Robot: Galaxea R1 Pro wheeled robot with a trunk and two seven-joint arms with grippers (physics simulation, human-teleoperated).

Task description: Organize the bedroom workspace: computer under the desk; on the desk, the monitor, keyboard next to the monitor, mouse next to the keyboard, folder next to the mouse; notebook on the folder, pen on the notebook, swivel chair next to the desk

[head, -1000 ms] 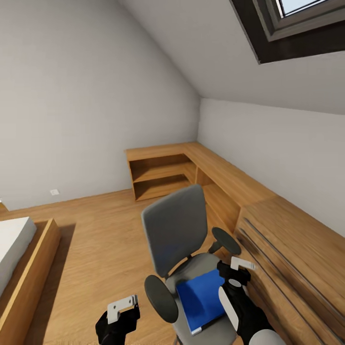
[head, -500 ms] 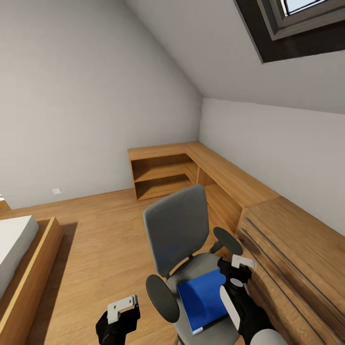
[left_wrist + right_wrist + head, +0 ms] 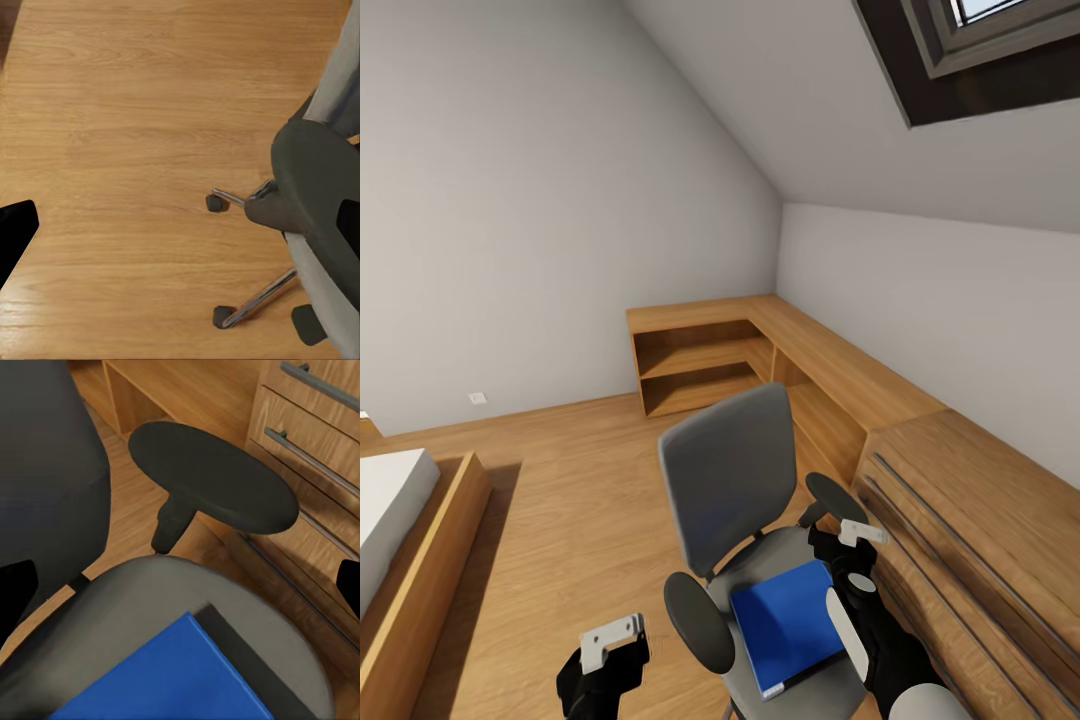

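Two armrests flank folder (image 3: 785, 624) (on swivel chair (image 3: 732, 480)); right hand (image 3: 857, 545) released, drawers (image 3: 960, 560) beside.

The wooden floor (image 3: 570, 500) carries the grey swivel chair (image 3: 735, 480), whose wheeled base (image 3: 240, 300) rests on the planks. On the chair's seat (image 3: 135, 615) lies a blue folder (image 3: 785, 625), apparently flat. An L-shaped wooden desk (image 3: 820, 355) runs along the walls just beside the chair.
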